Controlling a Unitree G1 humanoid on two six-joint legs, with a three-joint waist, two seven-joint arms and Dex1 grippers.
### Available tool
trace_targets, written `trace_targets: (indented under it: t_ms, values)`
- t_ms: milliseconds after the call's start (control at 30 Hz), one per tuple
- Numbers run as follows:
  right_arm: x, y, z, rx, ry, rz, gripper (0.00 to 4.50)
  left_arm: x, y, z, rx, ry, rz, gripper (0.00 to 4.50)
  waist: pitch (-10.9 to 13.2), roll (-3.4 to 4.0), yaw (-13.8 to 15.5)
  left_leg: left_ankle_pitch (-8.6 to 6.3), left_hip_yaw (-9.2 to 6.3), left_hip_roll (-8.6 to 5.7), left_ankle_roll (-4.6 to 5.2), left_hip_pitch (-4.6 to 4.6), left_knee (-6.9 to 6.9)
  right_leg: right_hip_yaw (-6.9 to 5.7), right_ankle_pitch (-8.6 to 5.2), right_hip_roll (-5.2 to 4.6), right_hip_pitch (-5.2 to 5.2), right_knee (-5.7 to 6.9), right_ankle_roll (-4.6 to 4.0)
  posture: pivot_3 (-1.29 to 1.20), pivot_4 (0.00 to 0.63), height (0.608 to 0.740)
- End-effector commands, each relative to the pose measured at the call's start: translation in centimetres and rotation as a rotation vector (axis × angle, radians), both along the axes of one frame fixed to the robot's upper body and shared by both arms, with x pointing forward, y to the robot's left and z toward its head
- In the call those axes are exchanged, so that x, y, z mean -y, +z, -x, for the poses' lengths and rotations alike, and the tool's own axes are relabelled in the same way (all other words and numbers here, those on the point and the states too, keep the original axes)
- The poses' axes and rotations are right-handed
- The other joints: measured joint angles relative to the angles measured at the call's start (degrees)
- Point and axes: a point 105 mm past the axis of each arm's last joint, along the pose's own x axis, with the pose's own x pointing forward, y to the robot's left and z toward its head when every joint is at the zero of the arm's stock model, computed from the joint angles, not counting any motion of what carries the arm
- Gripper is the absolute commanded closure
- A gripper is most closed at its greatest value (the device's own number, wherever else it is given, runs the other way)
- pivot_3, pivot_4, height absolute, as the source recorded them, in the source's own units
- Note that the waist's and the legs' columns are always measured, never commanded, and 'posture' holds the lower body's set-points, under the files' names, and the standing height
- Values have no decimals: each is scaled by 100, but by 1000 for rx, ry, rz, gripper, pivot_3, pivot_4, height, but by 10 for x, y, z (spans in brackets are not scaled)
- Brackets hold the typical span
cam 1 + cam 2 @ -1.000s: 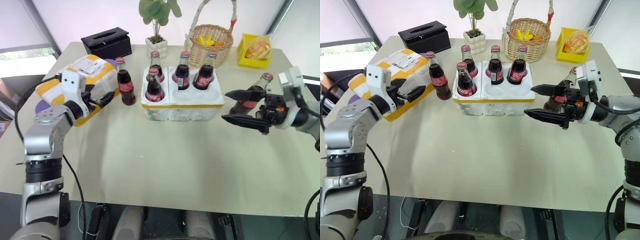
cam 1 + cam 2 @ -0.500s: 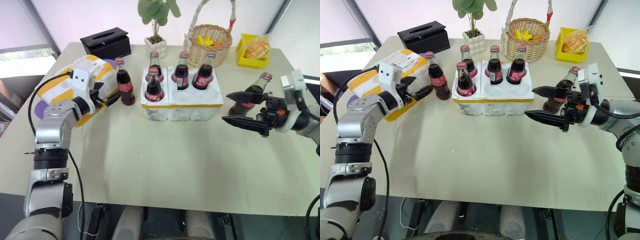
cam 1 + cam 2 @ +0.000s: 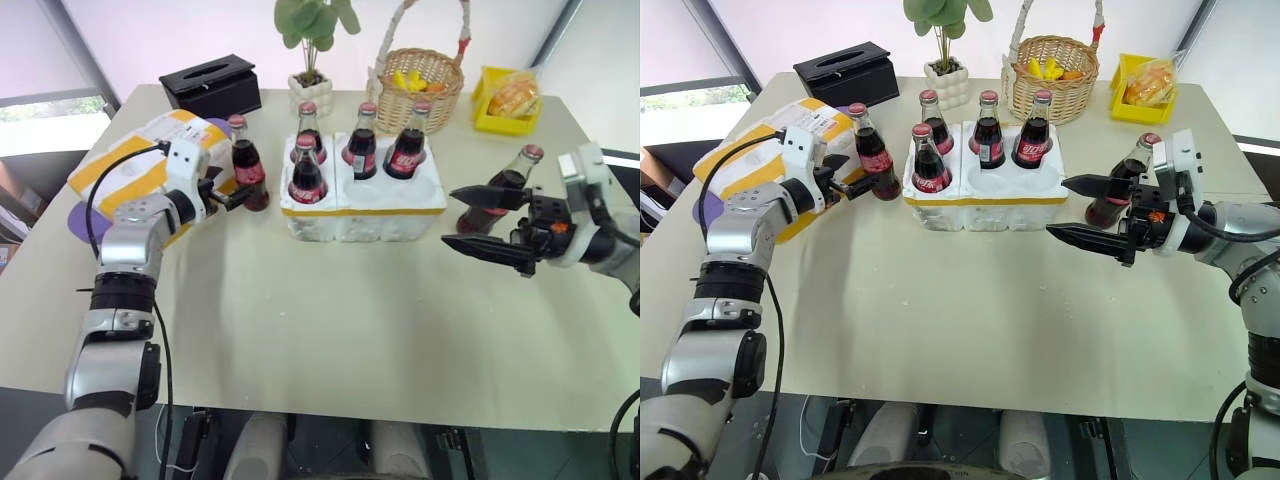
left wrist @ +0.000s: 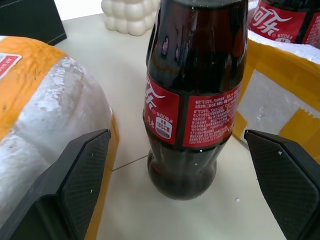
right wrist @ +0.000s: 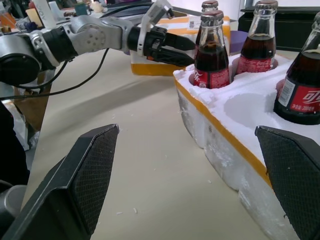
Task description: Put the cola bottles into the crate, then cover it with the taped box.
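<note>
- We see four of the cola bottles standing in the crate (image 3: 362, 205) at the middle of the worktop (image 3: 330, 320); three fill the back row, one sits in the front-left well, and the other two front wells are empty.
- A fifth bottle (image 3: 247, 163) stands on the worktop at 9 o'clock of the crate, just beside the taped box (image 3: 130, 175).
- Our left end effector (image 3: 234, 195) is open and level, its fingers (image 4: 82, 175) spread either side of that bottle's lower body without touching it.
- A sixth bottle (image 3: 503, 193) stands at 3 o'clock of the crate; our right end effector (image 3: 478, 221) hangs near it, jaws wide, holding nothing.
- We judge the bottles heavy for their size, rigid, smooth and slippery, and breakable if tipped or dropped. Narrow bases make them easy to knock over.
- We would grip around the labelled belly, where the body is straight and the paper gives some friction, not at the tapering neck.
- Lowering into a well calls for keeping the bottle upright; the styrofoam is soft and will dent or crumble if struck.
- The taped box looks light and stiff; we would take it by opposite sides, on the tape bands.
</note>
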Motion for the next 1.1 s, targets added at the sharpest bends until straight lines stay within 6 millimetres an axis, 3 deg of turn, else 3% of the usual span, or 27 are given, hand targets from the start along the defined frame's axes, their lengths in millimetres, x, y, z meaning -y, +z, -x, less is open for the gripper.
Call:
trace_targets:
  t_ms: [33, 533, 933, 1000, 1100]
  values:
    - [-2, 12, 8, 55, 16, -13, 0, 2, 16, -5, 61, -5, -16, 16, 0, 0, 4, 0, 0, 0, 0, 0, 0, 0, 0, 0, 1, 0, 0, 0, 150, 740]
    - [-4, 10, 9, 51, 21, -22, 0, 17, 24, -24, 75, -13, 3, 16, 0, -1, -3, 0, 1, -1, 0, 0, 1, 0, 2, -1, 2, -1, 4, 0, 150, 740]
    - [-5, 11, 8, 55, 24, -21, 0, 24, 13, -30, 35, -20, 42, 16, 0, -2, 1, 0, 1, -1, 0, 0, 1, 0, 3, -1, 2, 0, 5, 0, 150, 740]
    - [-6, 11, 9, 55, 24, -23, 0, 26, 16, -30, 46, -24, 50, 537, 1, -3, 0, 0, 1, -1, 0, -1, 2, -1, 3, -1, 2, -1, 6, 0, 150, 740]
    - [-6, 9, 9, 54, 20, -16, 0, 25, 19, -30, 55, -28, 51, 1759, 1, -3, -4, 0, 1, -1, 0, -1, 2, -1, 3, -1, 1, -1, 6, 0, 150, 740]
